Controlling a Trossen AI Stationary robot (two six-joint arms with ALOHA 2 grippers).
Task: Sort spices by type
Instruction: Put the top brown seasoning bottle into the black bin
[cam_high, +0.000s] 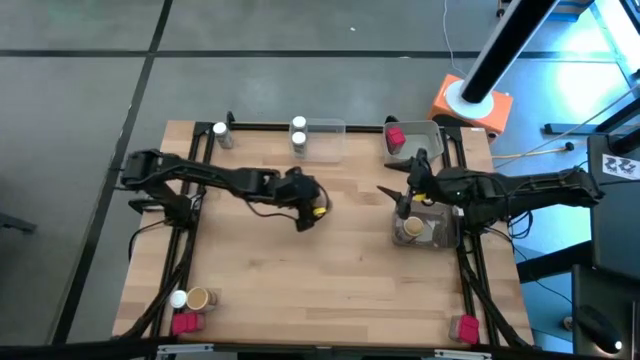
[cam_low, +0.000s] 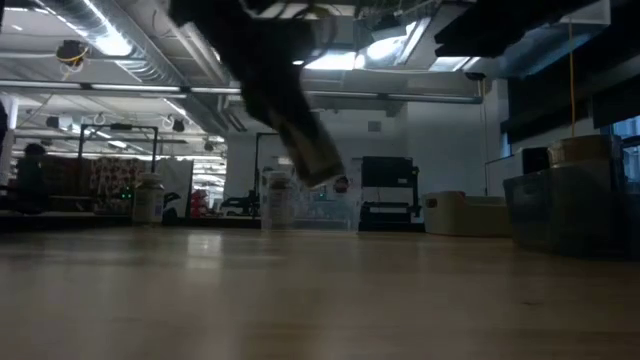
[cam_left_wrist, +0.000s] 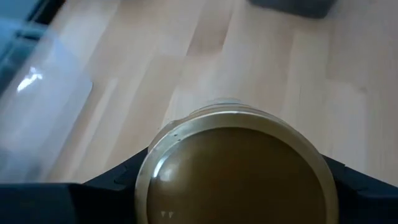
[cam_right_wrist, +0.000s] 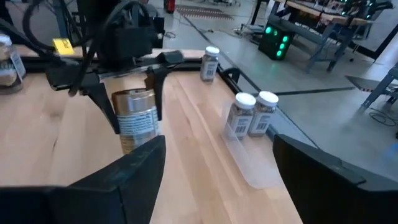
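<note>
A wooden worktop (cam_high: 330, 270) is filling most of the overhead view, with two dark arms reaching in from either side. At the far edge a clear tray (cam_high: 325, 140) is holding two white-lidded jars (cam_high: 298, 137), and a grey tray (cam_high: 418, 136) beside it is holding a red-pink packet (cam_high: 395, 137). A dark tray (cam_high: 440, 229) on the right is holding a tan round jar (cam_high: 411, 229). The left end effector (cam_high: 305, 205) is hanging above the middle of the worktop, its fingers clamping a gold-lidded jar (cam_right_wrist: 135, 118) clear of the wood. The right end effector (cam_high: 403, 196) is hovering high above the dark tray with its fingers spread and nothing between them. Another white-lidded jar (cam_high: 220, 134) is standing at the far left corner. At the near left corner, a white-lidded jar (cam_high: 178, 299), a brown cup-like jar (cam_high: 198, 299) and a red-pink packet (cam_high: 186, 322) are sitting close together; one more red-pink packet (cam_high: 464, 328) is lying at the near right corner.
</note>
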